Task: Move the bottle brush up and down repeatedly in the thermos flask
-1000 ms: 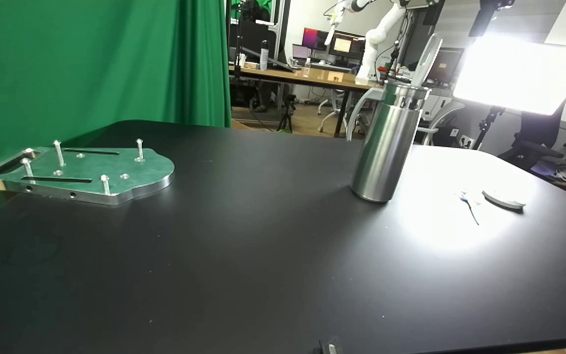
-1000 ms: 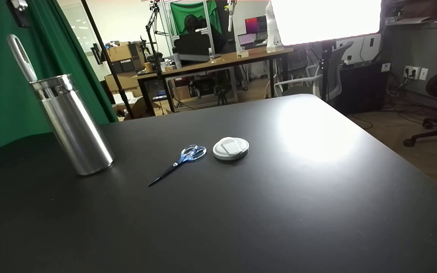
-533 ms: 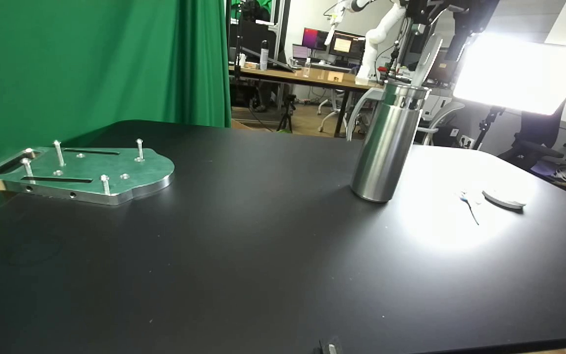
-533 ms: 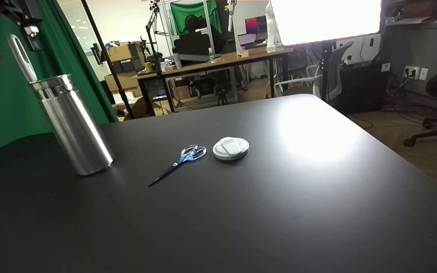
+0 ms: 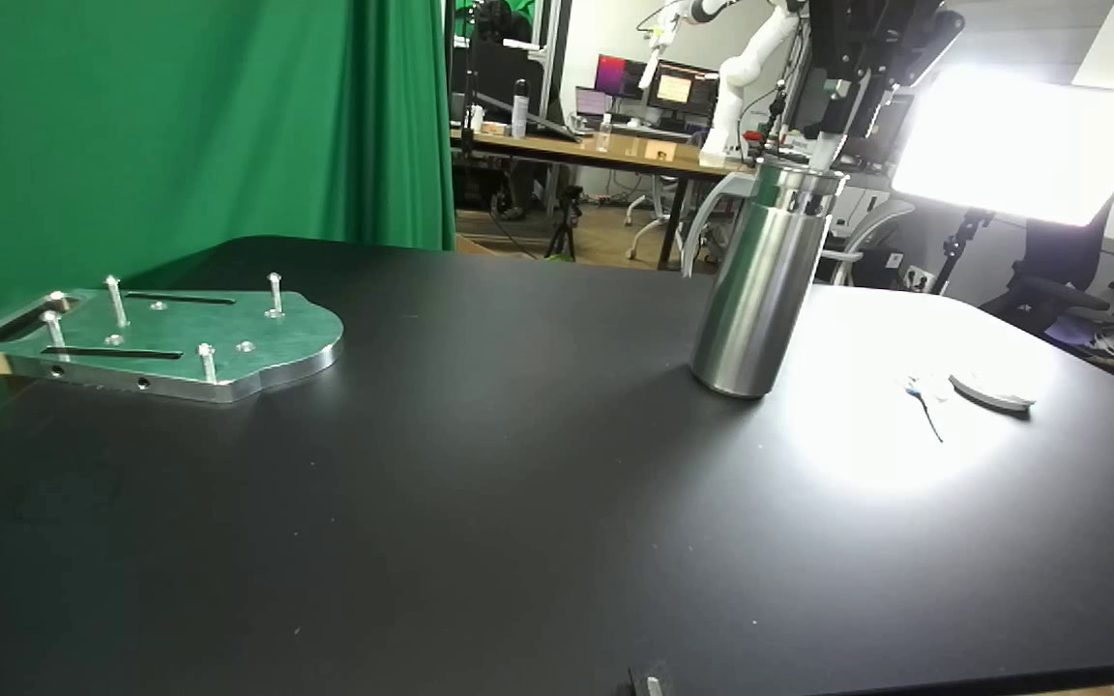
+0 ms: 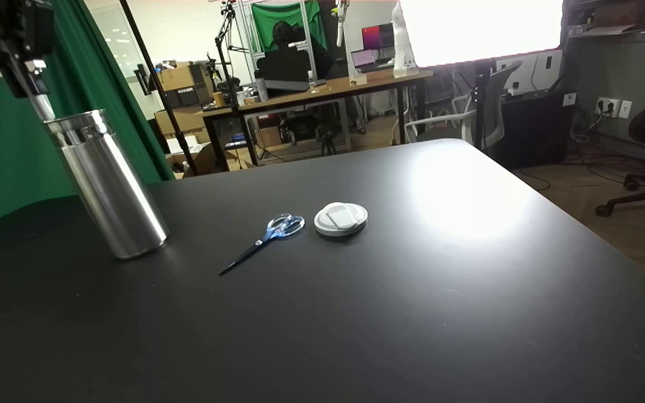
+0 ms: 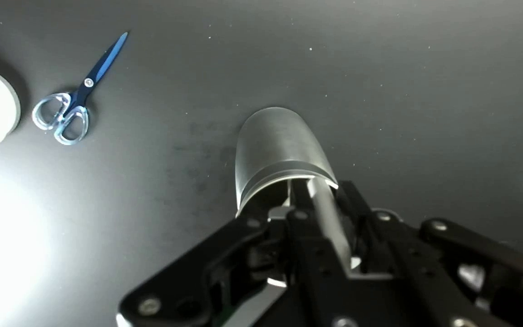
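One tool (image 7: 323,193) around bottle brush (image 7: 331,220) in thermos flask (image 5: 762,285), background monitor (image 5: 683,89) illegible

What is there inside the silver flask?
The brush reaches down into the flask. The brush's lower end and the flask's inner bottom cannot be seen: the flask itself and the jaws cover them.

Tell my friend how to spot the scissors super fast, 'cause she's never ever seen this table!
Start with the big black table, then find the tall shiny silver thermos flask standing on it. Between that flask and the round white disc, nearer the disc, the scissors lie flat. Unlike those two neighbours, they have two see-through, bluish finger loops and a slim, pointed end.
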